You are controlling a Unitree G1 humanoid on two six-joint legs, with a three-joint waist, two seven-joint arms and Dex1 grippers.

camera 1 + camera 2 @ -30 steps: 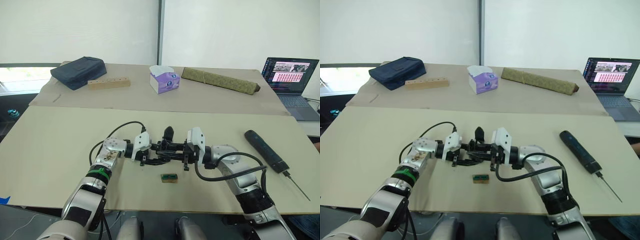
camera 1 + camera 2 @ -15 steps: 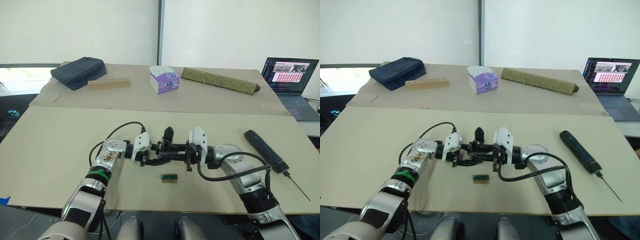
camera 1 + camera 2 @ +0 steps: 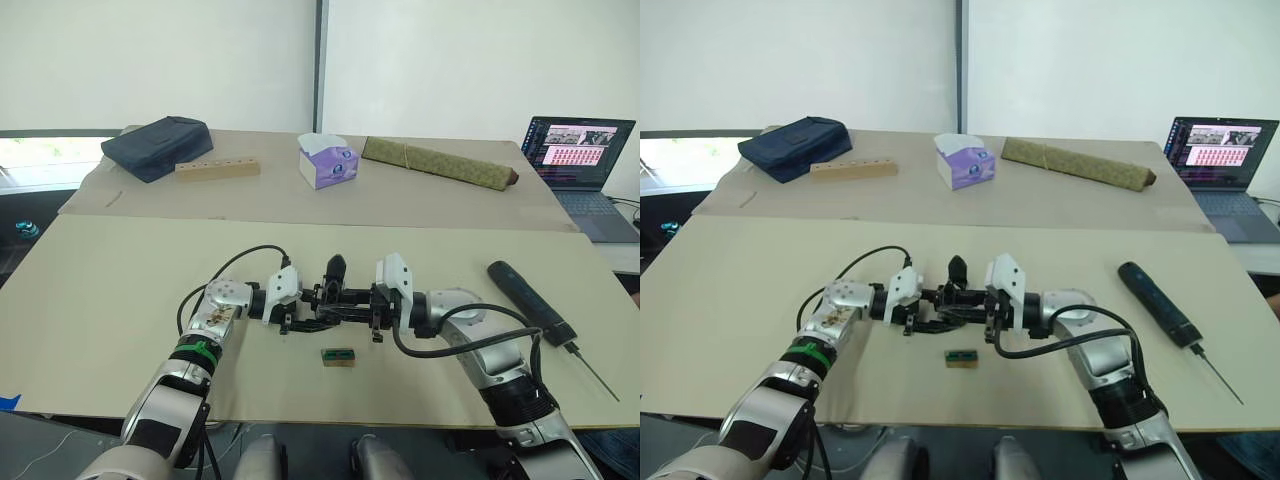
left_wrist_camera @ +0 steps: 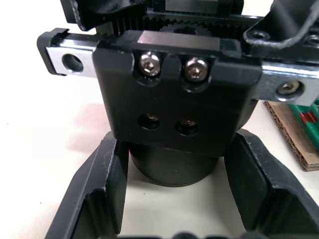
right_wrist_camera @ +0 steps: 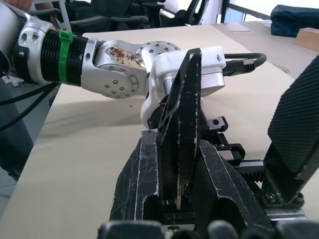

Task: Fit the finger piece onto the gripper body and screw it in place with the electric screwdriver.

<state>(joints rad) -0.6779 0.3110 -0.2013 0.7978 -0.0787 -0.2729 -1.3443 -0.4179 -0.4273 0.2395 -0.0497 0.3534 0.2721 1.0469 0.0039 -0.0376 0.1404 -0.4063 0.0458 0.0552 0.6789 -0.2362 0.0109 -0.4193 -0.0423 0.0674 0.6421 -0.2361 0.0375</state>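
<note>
The body (image 3: 335, 296) sits mid-desk between both grippers, barely shifted over the last second. Left gripper (image 3: 292, 318) jaws straddle its base; right gripper (image 3: 376, 322) jaws pinch the finger (image 5: 180, 124), seating it. The screwdriver (image 3: 530, 301) lies untouched, right of the body.

Very little differs across the second. The right gripper (image 3: 377, 312) sits a touch farther toward the robot's right than a second ago, when its white mount was closer in against the gripper body (image 3: 335, 297); since half a second ago it has hardly moved. The right elbow has hardly moved and the forearm still lies much the same over the table (image 3: 100, 290), with its cable looping about as high as before. The finger piece (image 5: 180, 130), pinched between the right fingers (image 5: 140, 184), stands at the body as it did a second ago.
</note>
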